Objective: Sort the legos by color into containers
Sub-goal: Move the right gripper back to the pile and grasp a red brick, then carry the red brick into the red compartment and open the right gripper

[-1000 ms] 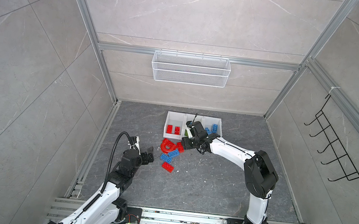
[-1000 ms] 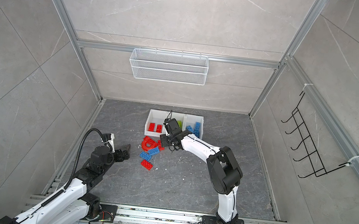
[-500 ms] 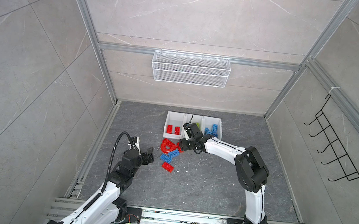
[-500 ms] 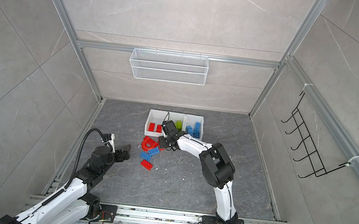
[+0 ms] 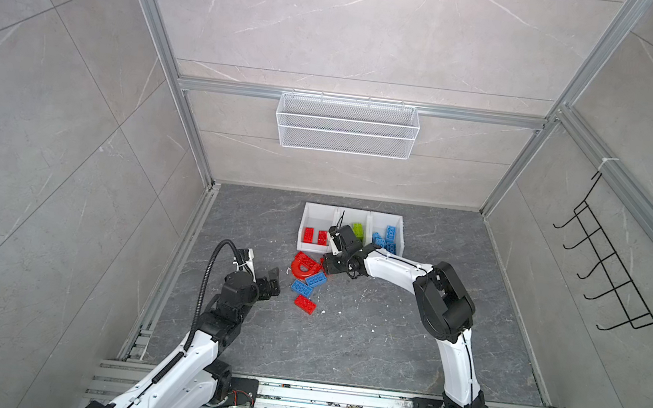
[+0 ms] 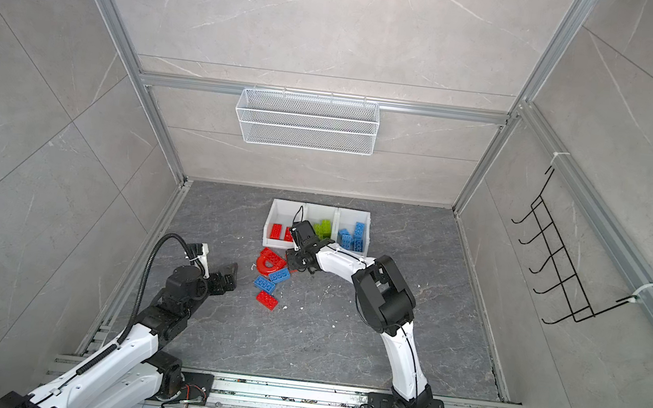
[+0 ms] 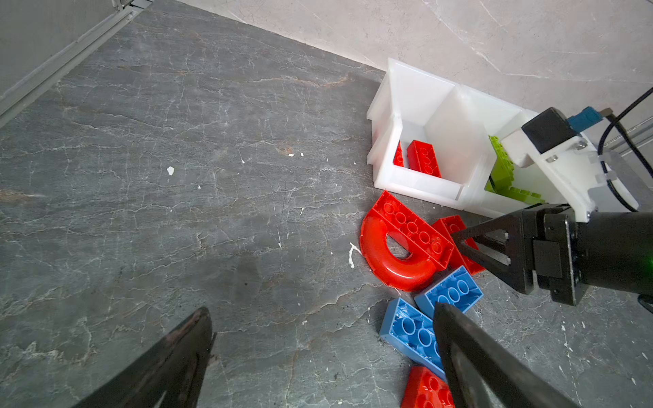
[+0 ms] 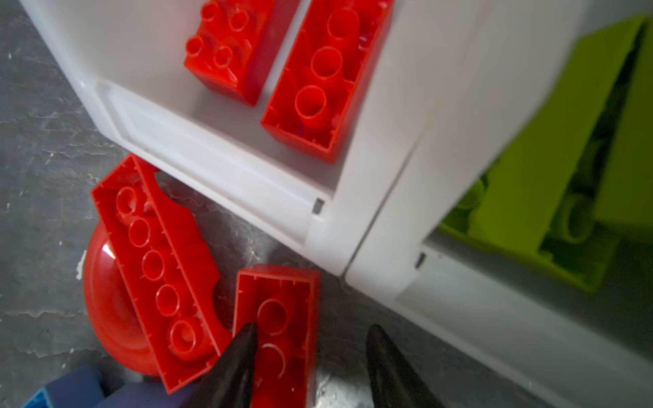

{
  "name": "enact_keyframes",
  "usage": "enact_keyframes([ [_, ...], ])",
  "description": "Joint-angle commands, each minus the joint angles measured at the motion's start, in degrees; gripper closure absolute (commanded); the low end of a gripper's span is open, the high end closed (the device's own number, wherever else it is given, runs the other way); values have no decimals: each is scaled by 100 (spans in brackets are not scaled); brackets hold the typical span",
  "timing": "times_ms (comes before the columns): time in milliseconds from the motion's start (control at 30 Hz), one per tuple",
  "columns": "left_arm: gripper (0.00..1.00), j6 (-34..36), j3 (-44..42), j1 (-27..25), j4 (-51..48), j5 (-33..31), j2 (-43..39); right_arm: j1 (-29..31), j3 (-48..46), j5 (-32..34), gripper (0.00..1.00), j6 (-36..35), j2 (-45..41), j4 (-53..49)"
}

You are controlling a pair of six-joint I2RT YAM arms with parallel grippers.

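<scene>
- Right wrist view only: the right gripper point(image 8: 311, 339) has its jaws part-way apart at the loose red brick point(image 8: 279, 303), which lies hollow side up. One fingertip point(image 8: 247, 339) is over the open underside. The other is off the brick's edge with bare floor between, so no clamp is seen.
- Same view: the left bin of the containers point(image 8: 212, 159) holds the binned red bricks point(image 8: 318, 81), one studs up and one tubes up. The lime green bricks point(image 8: 530, 176) next door are blurred.
- Left wrist view: the left gripper point(image 7: 318, 318) is spread wide, holding nothing, near the floor blue bricks point(image 7: 450, 291). The red arch point(image 7: 395, 254) lies flat, a smooth half-ring on a straight bar with round sockets, just beside the loose red brick. The lone red brick point(image 7: 427, 388) is at the frame edge.
- Top views only: the binned blue bricks point(image 5: 391, 233) are in the right bin. The wire mesh basket point(image 5: 345, 132) hangs on the back wall and the black hook rack point(image 5: 609, 279) on the side wall.
- The containers are white glossy plastic, three in a row with low front lips, near the back wall.
- The legos are shiny hard plastic. The floor point(image 6: 322, 338) is dark grey, stone-look and veined, with white flecks.
</scene>
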Motion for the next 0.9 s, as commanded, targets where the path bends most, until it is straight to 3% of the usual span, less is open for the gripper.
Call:
enact_keyframes([
  [0,0,33,6,15,161,-114,-79,74,177,140,50,44,179,-264],
  [433,0,49,-5,15,134,-154,-104,83,-981,93,75,127,-841,92],
  [667,0,47,-3,15,133,-152,-78,84,-1583,183,83,120,-1511,195],
  [867,0,43,-14,12,138,-155,-70,77,-1537,145,86,57,-1918,-2],
])
